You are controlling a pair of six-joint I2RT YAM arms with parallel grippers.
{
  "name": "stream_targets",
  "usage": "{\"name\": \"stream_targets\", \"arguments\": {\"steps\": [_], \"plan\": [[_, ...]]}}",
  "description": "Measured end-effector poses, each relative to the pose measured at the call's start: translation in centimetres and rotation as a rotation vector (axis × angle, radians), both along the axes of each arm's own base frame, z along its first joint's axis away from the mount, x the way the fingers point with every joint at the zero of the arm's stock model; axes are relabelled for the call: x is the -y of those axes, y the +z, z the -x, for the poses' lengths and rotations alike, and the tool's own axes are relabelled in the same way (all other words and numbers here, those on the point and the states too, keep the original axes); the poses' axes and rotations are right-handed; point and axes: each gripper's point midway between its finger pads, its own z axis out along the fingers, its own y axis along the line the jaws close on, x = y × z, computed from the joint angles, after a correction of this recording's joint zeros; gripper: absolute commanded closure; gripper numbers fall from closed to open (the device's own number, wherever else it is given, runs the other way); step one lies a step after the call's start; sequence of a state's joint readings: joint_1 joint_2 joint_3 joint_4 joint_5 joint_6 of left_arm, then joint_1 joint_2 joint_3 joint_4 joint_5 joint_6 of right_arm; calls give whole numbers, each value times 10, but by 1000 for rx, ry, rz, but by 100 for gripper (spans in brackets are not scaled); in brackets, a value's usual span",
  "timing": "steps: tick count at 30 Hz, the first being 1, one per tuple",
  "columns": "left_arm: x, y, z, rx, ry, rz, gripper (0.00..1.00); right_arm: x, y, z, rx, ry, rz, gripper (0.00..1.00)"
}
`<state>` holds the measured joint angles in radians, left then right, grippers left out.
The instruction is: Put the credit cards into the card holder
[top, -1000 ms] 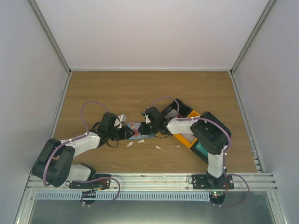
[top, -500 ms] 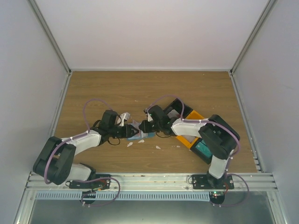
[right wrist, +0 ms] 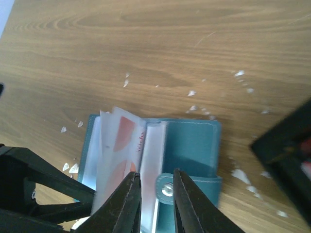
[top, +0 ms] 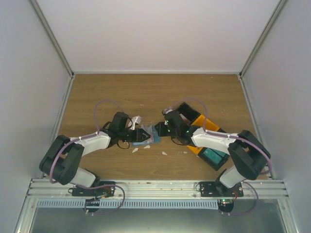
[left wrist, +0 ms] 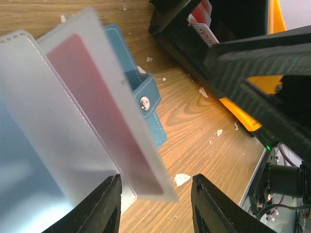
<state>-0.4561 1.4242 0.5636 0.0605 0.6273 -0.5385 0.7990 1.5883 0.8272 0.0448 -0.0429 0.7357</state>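
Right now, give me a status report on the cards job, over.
Grippers: left gripper open, right gripper slightly open. The card holder lies open, red card in sleeve. Nearby white scraps, nothing blocking.

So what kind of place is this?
Probably a robot test booth: a wooden table boxed in by plain white walls, with a left arm and right arm bolted to a metal rail at its near edge.

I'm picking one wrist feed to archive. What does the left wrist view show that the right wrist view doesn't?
Only left wrist: the orange bin and a legible white-and-red card in the black bin. Only right wrist: the card holder's whole top edge from above. Both: the holder's snap tab, a red card in a frosted sleeve, white scraps, part of the black bin.
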Motion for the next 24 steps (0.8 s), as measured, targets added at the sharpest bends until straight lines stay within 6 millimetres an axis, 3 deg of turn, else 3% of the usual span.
{"name": "stream_targets", "arguments": {"steps": [8,16,20,24], "plan": [[18,-1,-13,11,-11,-27,56,50,34,-16,93,-117,4,64],[-29,-2,-33,76,252,-222,54,107,59,-31,161,-138,115,51],[-46,-4,-27,89,309,-261,51,114,63,-30,168,-77,196,44],[-46,-6,-18,84,292,-247,48,104,55,-31,151,36,260,41]]}}
